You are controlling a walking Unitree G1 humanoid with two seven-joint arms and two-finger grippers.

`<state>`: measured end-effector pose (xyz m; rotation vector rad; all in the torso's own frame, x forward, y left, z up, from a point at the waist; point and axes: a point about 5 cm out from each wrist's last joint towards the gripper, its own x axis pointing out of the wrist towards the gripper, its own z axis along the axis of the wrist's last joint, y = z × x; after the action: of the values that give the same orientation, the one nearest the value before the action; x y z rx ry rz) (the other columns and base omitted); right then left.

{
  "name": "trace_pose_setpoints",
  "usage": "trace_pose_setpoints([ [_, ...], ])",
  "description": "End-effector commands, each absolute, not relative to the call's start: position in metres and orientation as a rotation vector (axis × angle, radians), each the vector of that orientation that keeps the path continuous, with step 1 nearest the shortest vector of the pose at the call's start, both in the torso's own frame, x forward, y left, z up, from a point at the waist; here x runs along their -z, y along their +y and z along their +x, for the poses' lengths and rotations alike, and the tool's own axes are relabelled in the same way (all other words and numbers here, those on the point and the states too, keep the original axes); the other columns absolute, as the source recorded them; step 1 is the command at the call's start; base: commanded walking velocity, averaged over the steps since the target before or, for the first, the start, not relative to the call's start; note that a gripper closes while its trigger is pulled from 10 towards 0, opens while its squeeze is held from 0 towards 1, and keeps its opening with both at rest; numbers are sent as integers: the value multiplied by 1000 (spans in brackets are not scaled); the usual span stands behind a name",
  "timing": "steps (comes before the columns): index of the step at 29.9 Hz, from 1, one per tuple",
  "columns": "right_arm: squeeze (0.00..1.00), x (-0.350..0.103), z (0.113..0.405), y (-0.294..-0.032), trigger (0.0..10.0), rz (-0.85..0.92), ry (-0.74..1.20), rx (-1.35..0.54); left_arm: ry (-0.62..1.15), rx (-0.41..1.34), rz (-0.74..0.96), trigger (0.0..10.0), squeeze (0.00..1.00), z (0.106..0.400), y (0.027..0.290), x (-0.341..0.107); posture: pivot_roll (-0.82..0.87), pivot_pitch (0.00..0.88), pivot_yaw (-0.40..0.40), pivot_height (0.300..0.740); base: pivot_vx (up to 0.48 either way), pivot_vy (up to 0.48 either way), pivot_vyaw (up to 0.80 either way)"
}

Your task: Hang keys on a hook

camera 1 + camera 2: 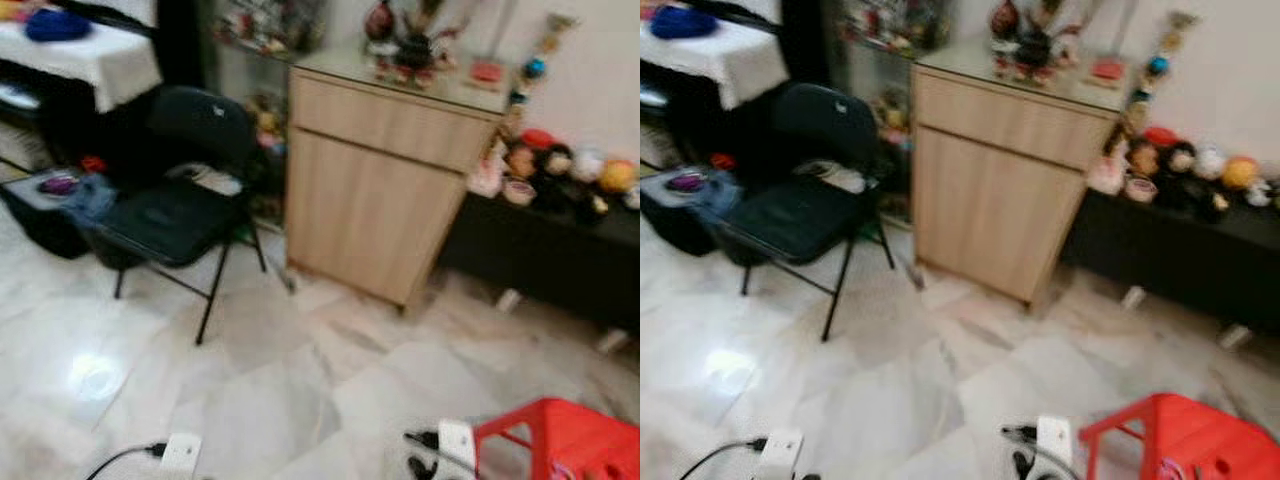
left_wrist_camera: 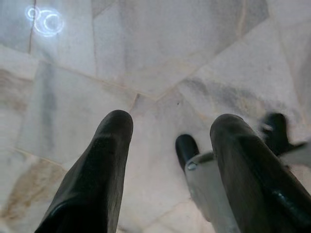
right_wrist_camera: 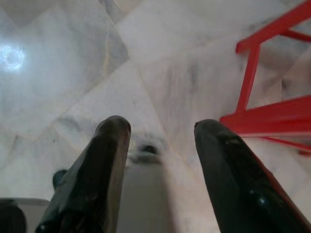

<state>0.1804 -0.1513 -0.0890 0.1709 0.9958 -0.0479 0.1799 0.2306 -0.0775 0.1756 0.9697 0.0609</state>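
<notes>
Nothing is done yet: my left gripper (image 2: 170,141) and right gripper (image 3: 160,141) hang spread and empty over the marble floor (image 1: 300,380). I cannot spot keys or hook; the wooden cabinet (image 1: 385,170) stands at upper centre.

We are seeing open marble floor (image 1: 280,390) ahead; chair (image 1: 180,200), cabinet (image 1: 380,190) and red stool (image 1: 570,435) are hemming it.

One chair (image 1: 170,215), one cabinet (image 1: 375,190), one stool (image 1: 565,435).

Both hands hang over the marble floor (image 2: 146,58), the left hand (image 2: 170,145) and right hand (image 3: 160,141) with fingers parted and nothing between them.
</notes>
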Motion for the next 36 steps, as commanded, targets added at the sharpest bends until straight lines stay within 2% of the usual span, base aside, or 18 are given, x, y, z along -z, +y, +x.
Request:
trace_pose_setpoints([
  [1, 0, 87, 184, -163, 10000, 143, 985, 68, 974, -43, 168, 10000, 0, 181, 223, 79, 29, 0, -62, 740, 0, -285, -756],
  [9, 0, 87, 183, -164, 10000, 149, 977, 84, 967, -17, 205, 10000, 0, 184, 221, 78, 24, 0, -60, 740, 0, 0, -722],
  [21, 0, 87, 184, -165, 10000, 150, 971, 102, 963, -3, 229, 10000, 0, 185, 221, 77, 26, 0, -61, 740, 0, -365, 0],
  [29, 0, 87, 183, -166, 10000, 139, 966, 109, 962, 1, 237, 10000, 0, 184, 221, 77, 25, 0, -62, 740, 0, -375, -656],
  [36, 0, 86, 184, -166, 10000, 147, 948, 123, 952, -8, 228, 10000, 0, 185, 221, 77, 25, 0, -62, 740, 0, -321, 0],
])
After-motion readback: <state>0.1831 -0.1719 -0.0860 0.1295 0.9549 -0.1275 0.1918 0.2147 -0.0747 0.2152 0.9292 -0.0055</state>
